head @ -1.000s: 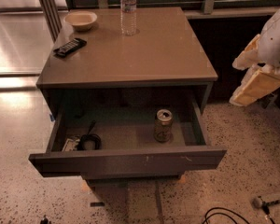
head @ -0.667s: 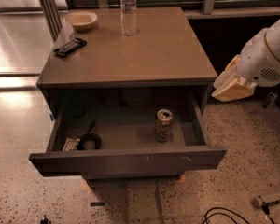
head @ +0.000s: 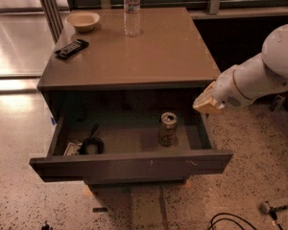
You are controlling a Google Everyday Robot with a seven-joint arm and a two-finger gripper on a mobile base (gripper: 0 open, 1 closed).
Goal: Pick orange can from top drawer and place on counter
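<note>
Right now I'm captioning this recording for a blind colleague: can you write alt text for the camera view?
The gripper hangs at the right edge of the open top drawer, above and right of the upright orange can inside, not touching it. On the counter sit a water bottle, a bowl and a dark remote.

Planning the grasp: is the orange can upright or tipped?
Upright: orange can stands in top drawer, silver top up. End effector hovers right of it.
</note>
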